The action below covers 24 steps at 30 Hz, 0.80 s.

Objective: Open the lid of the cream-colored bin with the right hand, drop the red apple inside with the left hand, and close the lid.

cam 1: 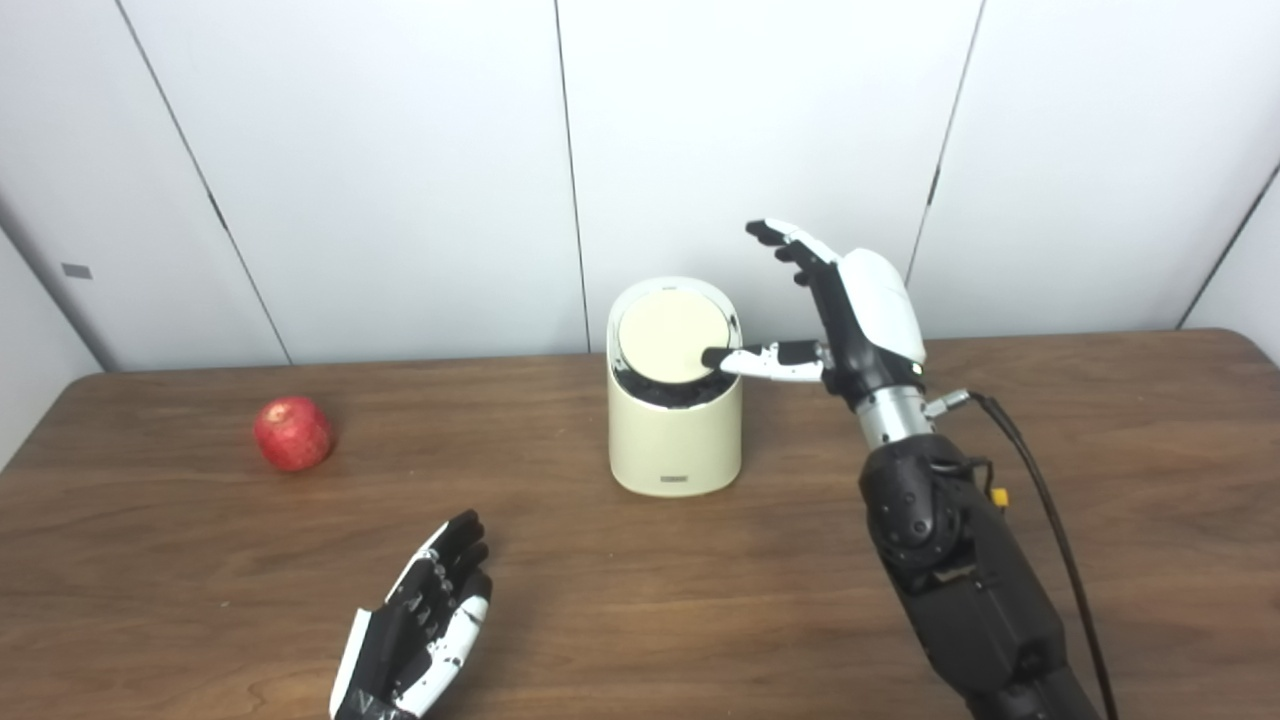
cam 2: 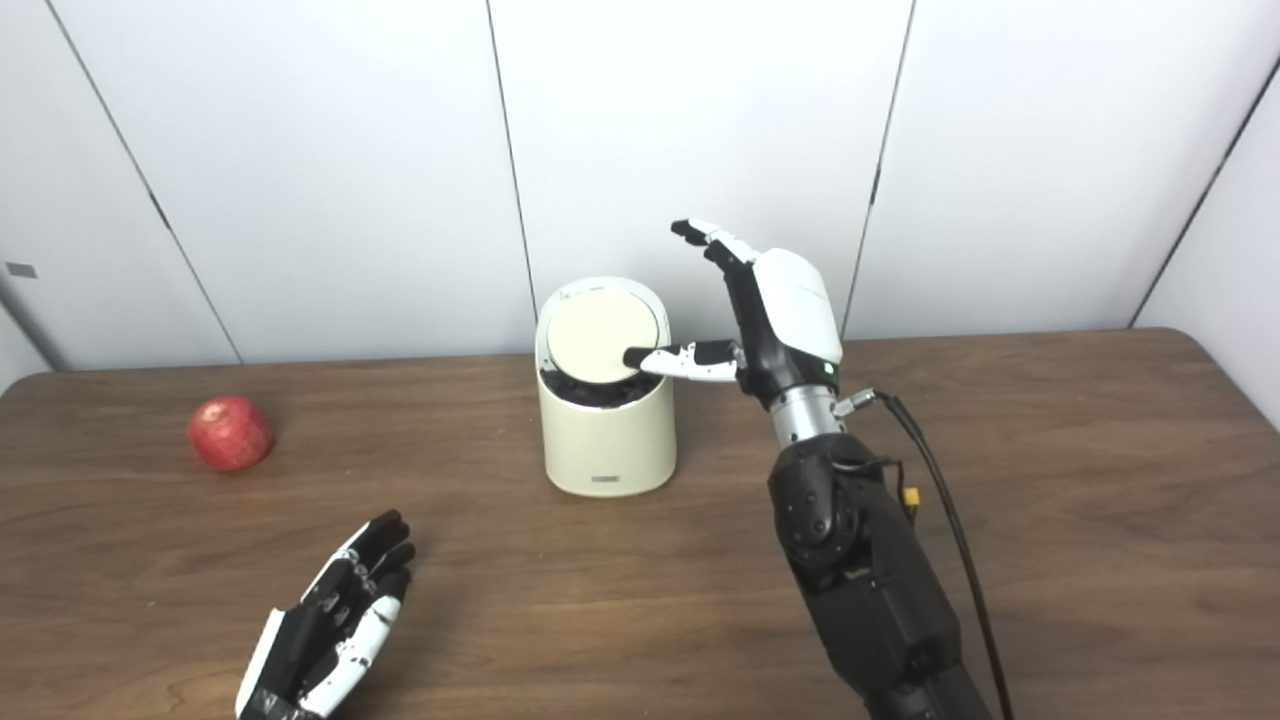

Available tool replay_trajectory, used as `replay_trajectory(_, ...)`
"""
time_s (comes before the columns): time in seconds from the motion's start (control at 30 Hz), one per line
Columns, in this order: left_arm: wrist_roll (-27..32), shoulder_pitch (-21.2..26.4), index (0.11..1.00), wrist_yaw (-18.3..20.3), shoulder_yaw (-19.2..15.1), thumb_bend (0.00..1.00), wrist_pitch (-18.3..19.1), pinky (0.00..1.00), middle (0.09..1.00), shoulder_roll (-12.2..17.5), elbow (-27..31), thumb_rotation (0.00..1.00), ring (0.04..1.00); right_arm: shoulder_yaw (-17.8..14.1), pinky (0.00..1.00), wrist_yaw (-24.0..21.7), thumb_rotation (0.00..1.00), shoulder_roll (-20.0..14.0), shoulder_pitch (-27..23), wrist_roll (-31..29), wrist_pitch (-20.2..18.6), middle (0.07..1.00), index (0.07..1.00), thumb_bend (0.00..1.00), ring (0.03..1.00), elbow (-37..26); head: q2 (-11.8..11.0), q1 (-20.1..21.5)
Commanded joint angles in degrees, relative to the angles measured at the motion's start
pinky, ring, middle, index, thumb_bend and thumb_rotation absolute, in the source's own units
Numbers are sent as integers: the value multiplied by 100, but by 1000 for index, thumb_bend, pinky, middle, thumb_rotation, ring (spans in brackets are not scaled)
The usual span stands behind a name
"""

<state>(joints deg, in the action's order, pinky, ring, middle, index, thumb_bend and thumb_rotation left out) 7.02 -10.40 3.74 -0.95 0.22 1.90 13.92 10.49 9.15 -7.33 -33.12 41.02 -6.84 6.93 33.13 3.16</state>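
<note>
- The cream-colored bin (cam 1: pixel 675 420) stands upright toward the far middle of the wooden table (cam 1: pixel 1100 480), close to the white panelled wall (cam 1: pixel 400 150)
- Its round lid (cam 1: pixel 668 338) sits tilted in the top opening, with a dark gap showing along its near edge; whether it is pressed partway in is hard to tell from here
- The right hand (cam 1: pixel 850 310) is raised just right of the bin, palm turned toward it, fingers (cam 1: pixel 790 240) spread and pointing up and away, holding nothing
- Its thumb (cam 1: pixel 755 360) reaches out leftward, the black tip hovering over the right part of the lid
- The red apple (cam 1: pixel 292 433) rests on the table well to the left of the bin, apart from both hands
- The left hand (cam 1: pixel 420 630) lies low over the near left of the table, fingers loosely extended and slightly apart, empty, pointing toward the far right
- A black cable (cam 1: pixel 1050 520) trails along the right forearm
</note>
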Motion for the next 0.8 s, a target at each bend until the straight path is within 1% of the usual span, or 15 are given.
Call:
replay_trajectory(0.0,1,10,894,42,23,267,-141,914,899,13,79,275,897,-5,753,120,333,0,-404,55,2,827,833,726,819,35,14,-8)
replay_trajectory(0.2,-15,-8,894,29,42,275,-109,909,903,8,129,277,898,13,790,138,319,38,-647,-29,11,872,863,741,868,532,25,-31)
replay_trajectory(0.3,-15,-21,895,22,39,281,-83,907,902,10,172,280,896,51,807,101,329,51,-752,-39,-41,898,887,738,892,721,53,-26)
replay_trajectory(0.5,-13,-23,889,13,42,291,-70,895,895,5,196,292,893,119,820,182,314,115,-911,-112,-8,902,888,757,901,1044,75,-14)
replay_trajectory(0.7,-33,-36,897,18,50,281,-45,898,900,19,226,287,896,232,813,223,322,142,-935,-188,18,903,890,759,898,1144,117,-14)
replay_trajectory(0.77,-12,-34,899,20,48,284,-5,907,903,17,248,282,900,262,836,210,329,156,-921,-217,22,905,890,762,909,1122,124,-12)
